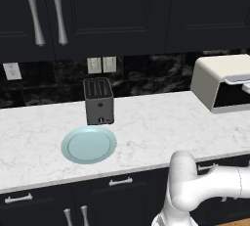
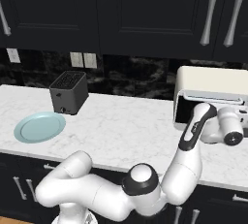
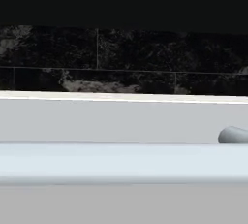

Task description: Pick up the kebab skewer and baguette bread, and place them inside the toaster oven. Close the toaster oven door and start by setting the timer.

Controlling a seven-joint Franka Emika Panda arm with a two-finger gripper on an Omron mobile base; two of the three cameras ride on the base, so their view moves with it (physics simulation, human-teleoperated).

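So my hand's right up against the toaster oven (image 2: 213, 80) front, a grey knob (image 3: 233, 135) beside it; can't tell my fingers' spread

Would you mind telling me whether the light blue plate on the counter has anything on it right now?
Empty. The plate shows a bare blue surface from both base views, left of the toaster oven.

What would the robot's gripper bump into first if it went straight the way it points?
Most likely the toaster oven. The hand view looks from close up onto a pale surface with a grey knob at the right, and the dark backsplash lies beyond. Depth is hard to judge.
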